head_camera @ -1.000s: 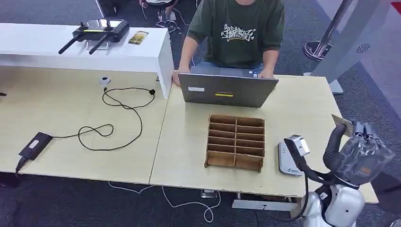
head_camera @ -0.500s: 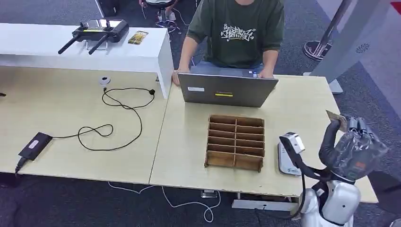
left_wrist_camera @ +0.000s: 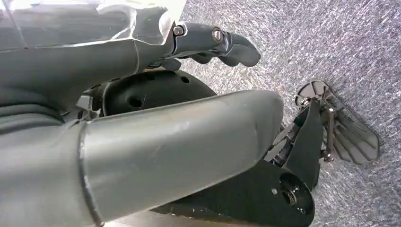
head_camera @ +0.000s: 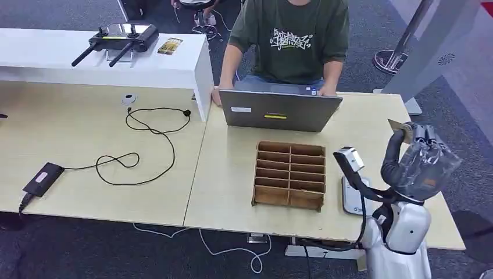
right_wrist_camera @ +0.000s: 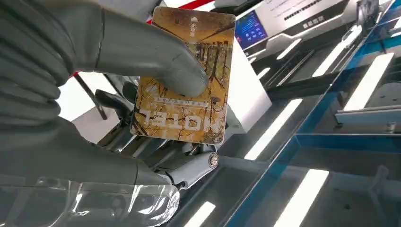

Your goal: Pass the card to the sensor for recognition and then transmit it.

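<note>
Your right hand point(head_camera: 420, 160) is raised over the right end of the table point(head_camera: 372, 125), thumb and fingers pinching the hotel key card point(right_wrist_camera: 185, 75). In the right wrist view the thumb point(right_wrist_camera: 156, 56) presses across the card's printed face while the darker fingers back it from behind. From the head camera the card's long axis runs up and away from the hand, its free end tilted toward the laptop point(head_camera: 279, 109), and you see it nearly edge-on as a thin tan sliver at the fingertips.

The thumb covers part of the card's face, and the fingers behind it are mostly hidden. The card carries a golden-brown tree picture and the word "HOTEL", which reads reversed and upside down in the wrist view; the smaller lines of print are too fine to read.

The card reader point(head_camera: 354, 196) lies on the table below and just inboard of the hand, partly hidden by the forearm and the wrist camera point(head_camera: 349, 158). The wooden divider tray point(head_camera: 289, 174) sits further inboard.

Your left hand point(left_wrist_camera: 142, 94) hangs over carpet with its fingers open and nothing in them.
</note>
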